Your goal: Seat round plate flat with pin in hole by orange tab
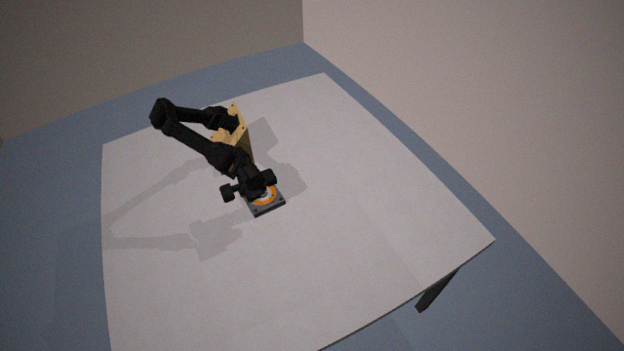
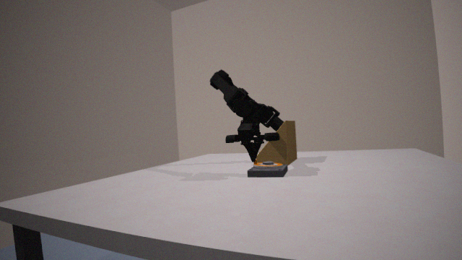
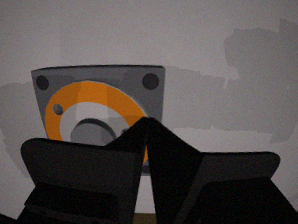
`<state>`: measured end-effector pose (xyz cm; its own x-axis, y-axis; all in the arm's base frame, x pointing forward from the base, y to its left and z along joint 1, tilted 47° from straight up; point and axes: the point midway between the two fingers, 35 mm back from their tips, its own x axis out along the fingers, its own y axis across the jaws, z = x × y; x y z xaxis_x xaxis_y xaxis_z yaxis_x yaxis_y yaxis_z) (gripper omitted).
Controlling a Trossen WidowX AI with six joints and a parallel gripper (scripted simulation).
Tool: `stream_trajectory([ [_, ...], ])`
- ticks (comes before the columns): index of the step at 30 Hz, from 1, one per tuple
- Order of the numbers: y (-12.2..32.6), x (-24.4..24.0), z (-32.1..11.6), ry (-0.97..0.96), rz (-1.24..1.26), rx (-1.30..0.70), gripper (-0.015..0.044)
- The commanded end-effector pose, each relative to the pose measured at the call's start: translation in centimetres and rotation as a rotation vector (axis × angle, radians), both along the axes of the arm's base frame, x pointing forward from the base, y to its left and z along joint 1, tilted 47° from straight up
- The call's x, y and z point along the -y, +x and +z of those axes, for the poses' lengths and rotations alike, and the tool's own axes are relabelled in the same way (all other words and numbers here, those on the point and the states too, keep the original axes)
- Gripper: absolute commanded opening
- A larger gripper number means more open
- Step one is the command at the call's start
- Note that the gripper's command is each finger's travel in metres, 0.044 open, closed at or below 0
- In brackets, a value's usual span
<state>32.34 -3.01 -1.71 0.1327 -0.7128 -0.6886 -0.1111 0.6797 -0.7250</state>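
- black fingers fill the bottom of the wrist view, pressed together into one wedge with nothing caught between them; the gripper (image 2: pixel 253 159) is squeezed to its narrowest and grips nothing.
- orange plate (image 3: pixel 83 106) lies just past the wedge tip, round, with a white inner ring and a grey post (image 3: pixel 89 131) through its middle, all sitting on the dark square base (image 3: pixel 156 96).
- from the side view the tip comes down at the plate's near left edge, touching it or just above it; i cannot tell which.
- a small dark hole (image 3: pixel 57 108) shows on the orange band at the left; whether the pin is under it, i cannot tell, and the tab is not clear to me either.
- judged from this, the step in hand is nudging the plate round the post with the closed tip. to do it well, push along the rim, not down, so the plate turns rather than jams on the pin; go slow near the match and let it drop flat.
- after it drops, lift straight up and away so no part rests on it.
- behind the base stands a tan wedge block (image 2: pixel 283 144) on the white table (image 2: pixel 325 202).
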Motion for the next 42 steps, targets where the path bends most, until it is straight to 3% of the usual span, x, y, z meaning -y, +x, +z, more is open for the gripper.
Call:
stream_trajectory([
  [1,-0.6,0.3,0.0,-0.006,0.001,-0.013,0.0],
  [16,-1.2,0.6,0.2,-0.007,0.001,-0.013,0.0],
  [26,-2.0,-2.4,2.9,-0.004,0.001,-0.013,0.0],
  [42,-2.0,-1.8,2.3,-0.009,0.005,-0.021,0.0],
])
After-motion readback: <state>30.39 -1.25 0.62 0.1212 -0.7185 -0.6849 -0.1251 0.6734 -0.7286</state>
